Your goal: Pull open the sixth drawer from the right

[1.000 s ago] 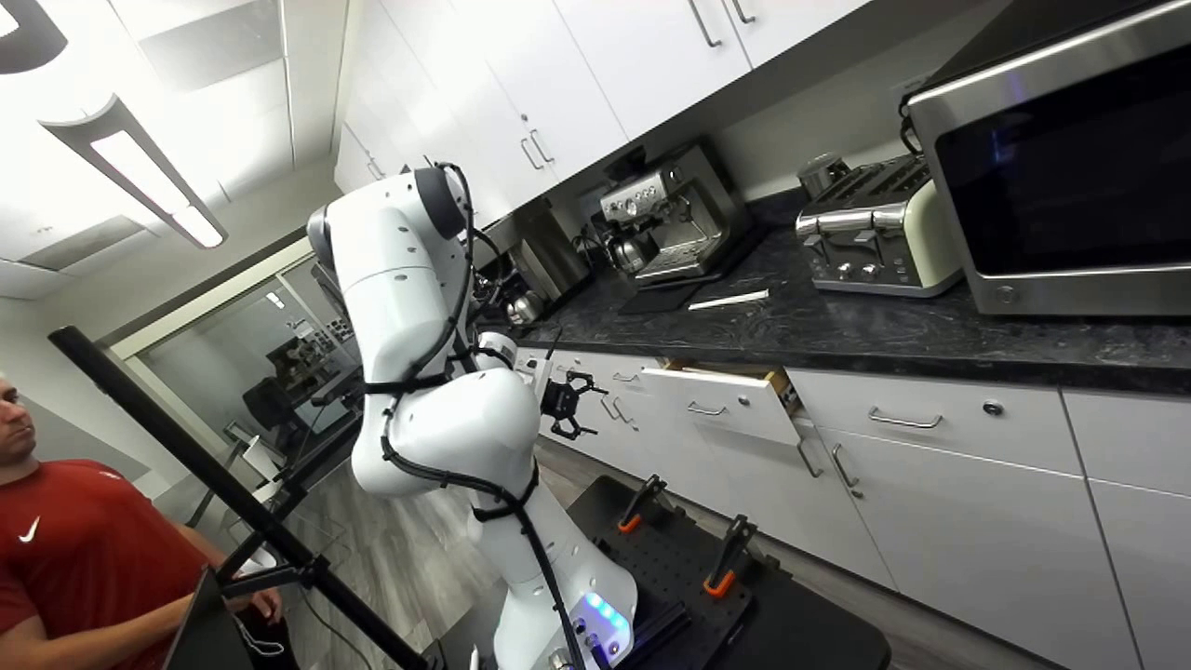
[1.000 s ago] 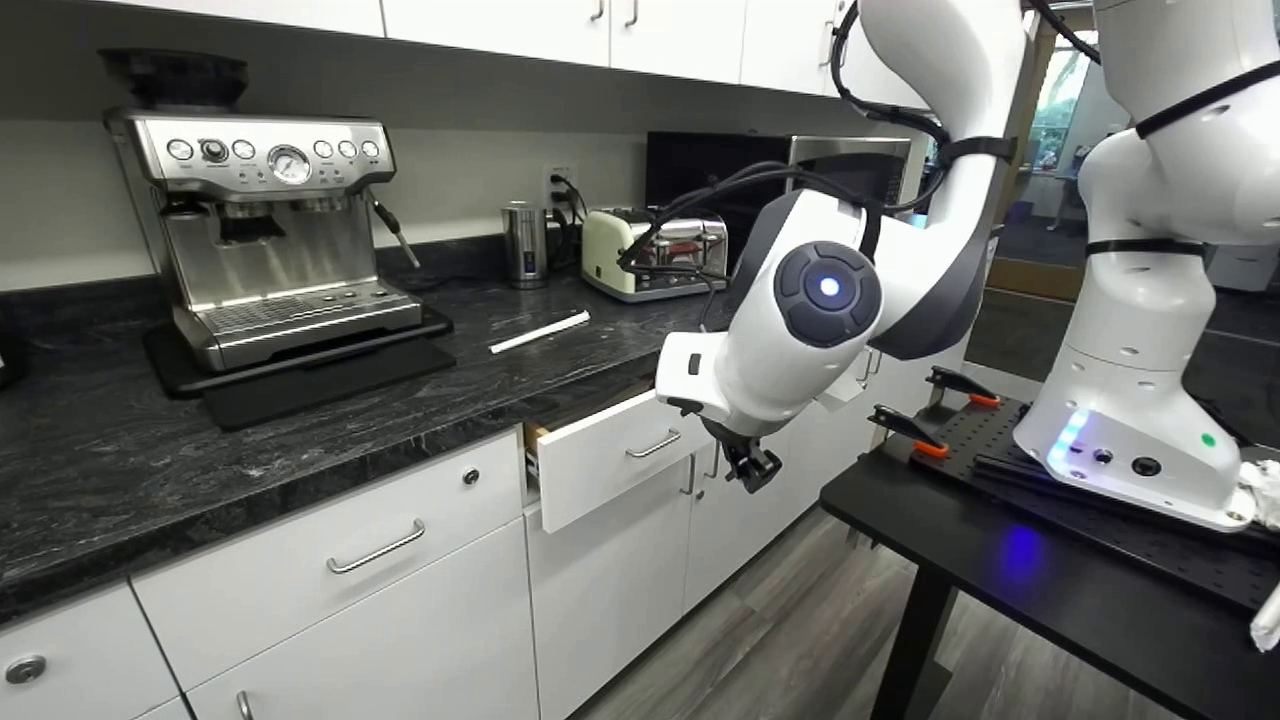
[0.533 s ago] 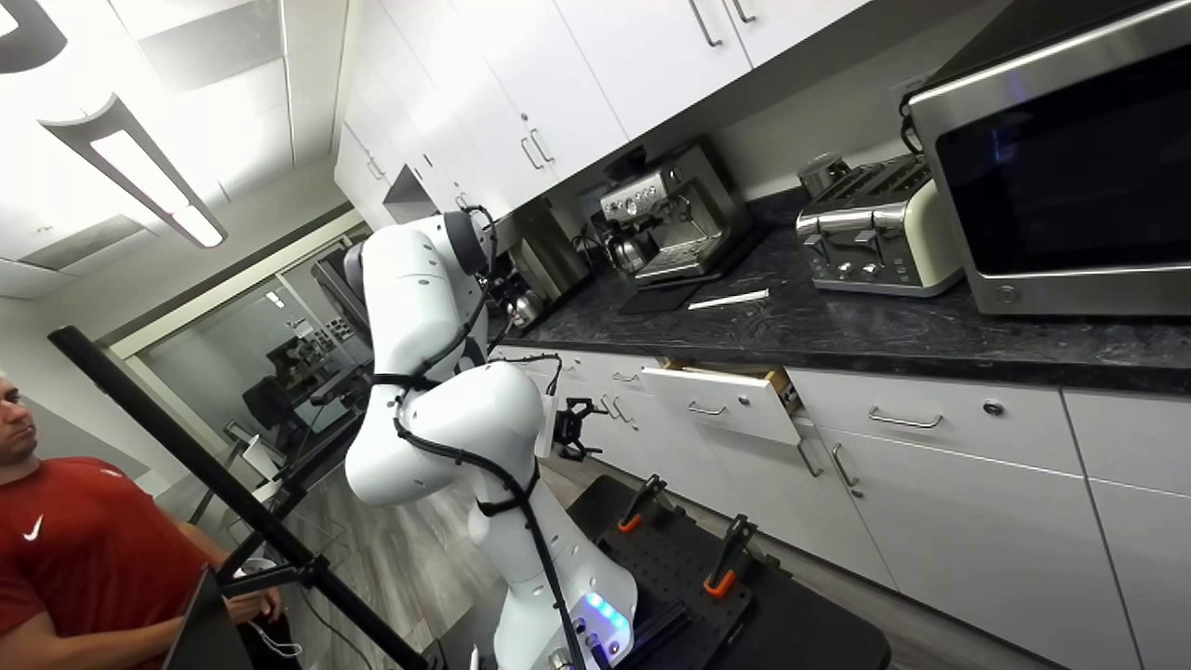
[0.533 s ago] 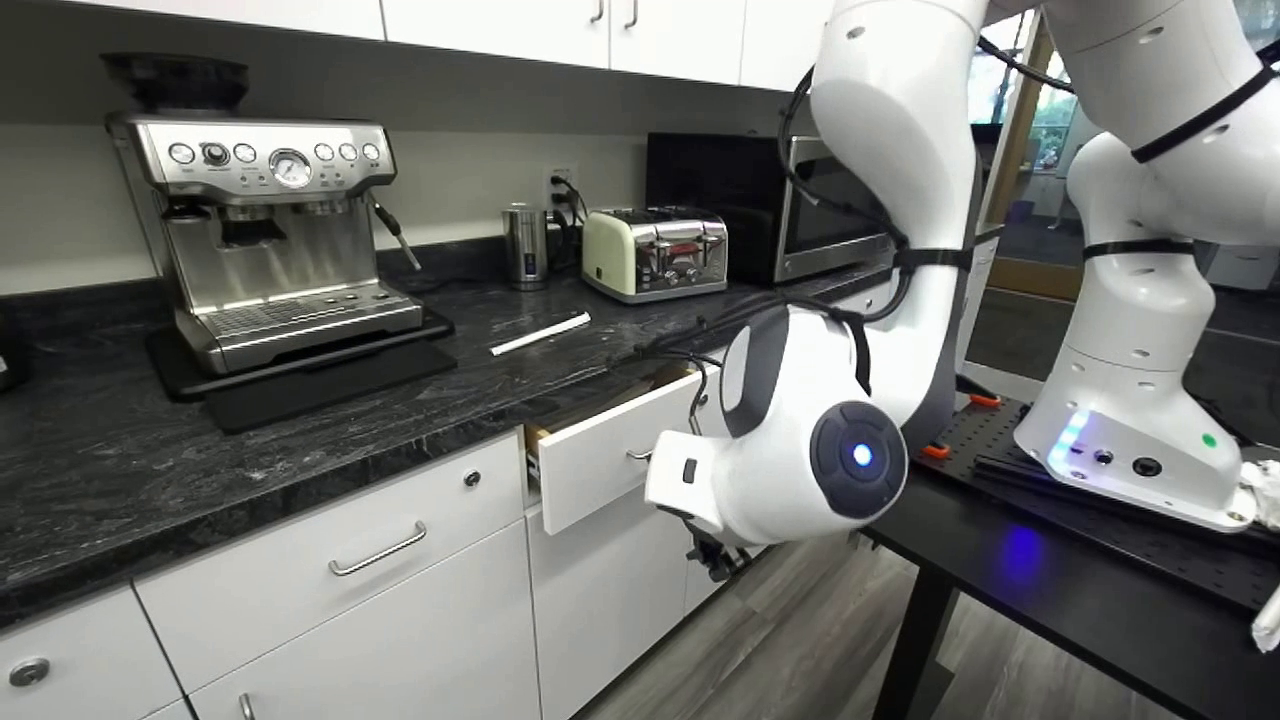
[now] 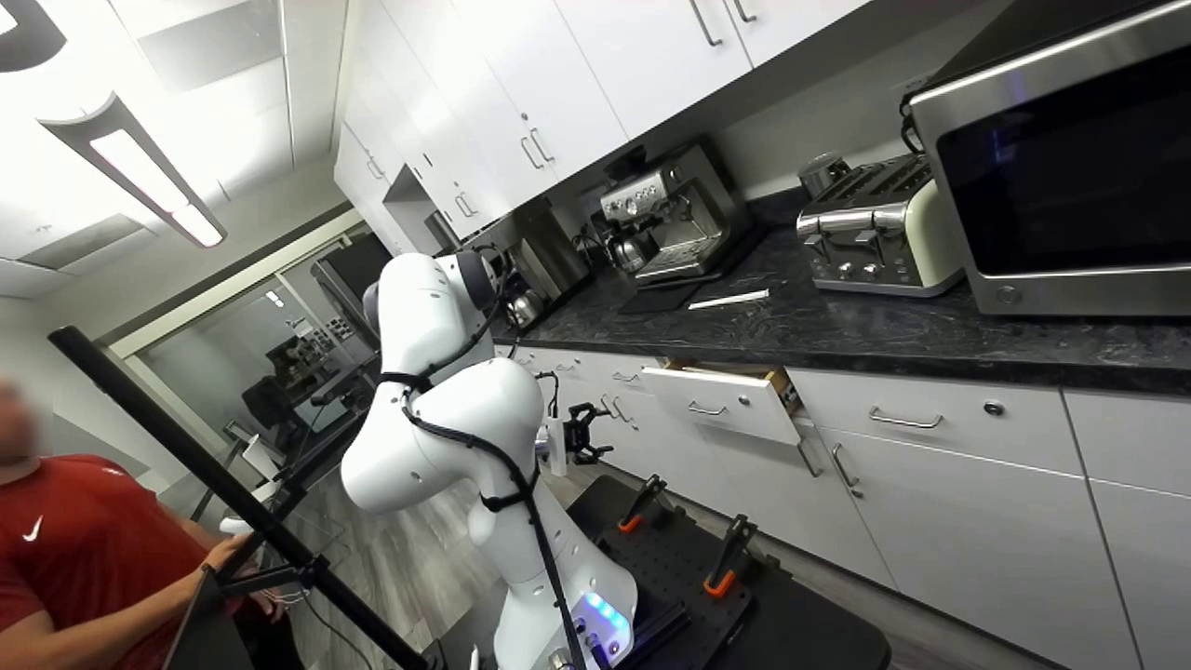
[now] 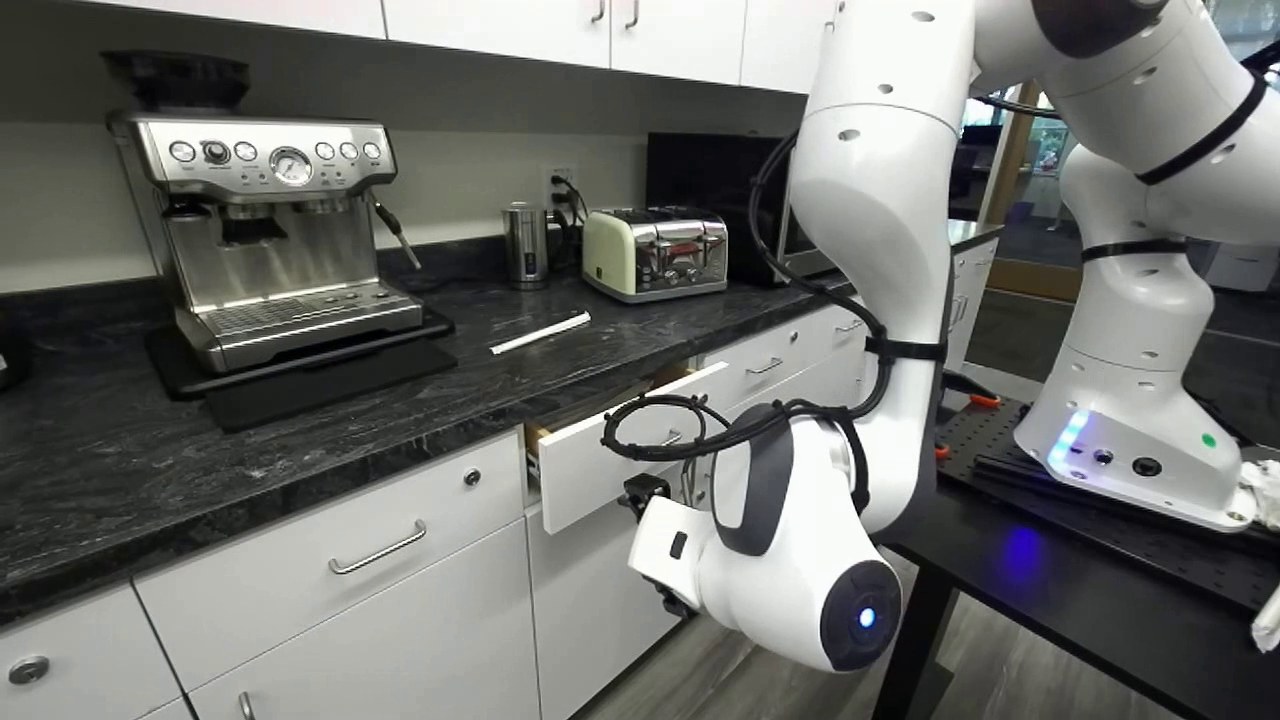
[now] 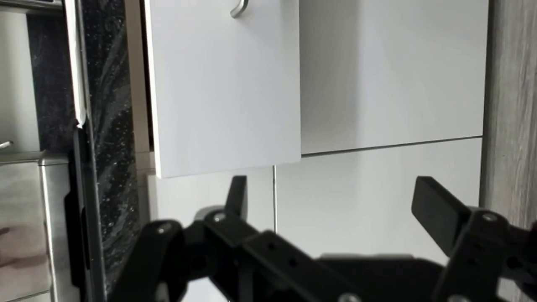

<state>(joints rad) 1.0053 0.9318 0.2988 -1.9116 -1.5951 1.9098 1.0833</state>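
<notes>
A shallow white drawer point(image 5: 721, 402) with a slim metal bar handle point(image 5: 707, 409) stands partly out, its pale wood box showing at the top and side. The drawer also shows in an exterior view point(image 6: 590, 470) and the wrist view point(image 7: 222, 92), where its handle point(image 7: 240, 8) is cut by the top edge. By count I cannot tell whether it is the sixth. My gripper point(image 7: 331, 201) is open and empty, fingers wide apart, facing the closed fronts just beyond this drawer's end. In an exterior view, the gripper point(image 5: 595, 435) is left of the drawer, apart from its handle.
Closed look-alike drawer fronts flank it point(image 5: 930, 419) point(image 6: 340, 550), with taller cabinet doors point(image 5: 977, 521) below. The dark countertop point(image 6: 500, 385) overhangs and carries a coffee machine point(image 6: 270, 240), toaster point(image 6: 655, 255) and white strip point(image 6: 540, 333). Clamps point(image 5: 730, 558) stand on the robot's black table point(image 5: 791, 614).
The arm has lowered, and the hand has turned and moved down towards the cabinet fronts. The gripper has shifted slightly right in an exterior view. The partly open drawer has not moved.
</notes>
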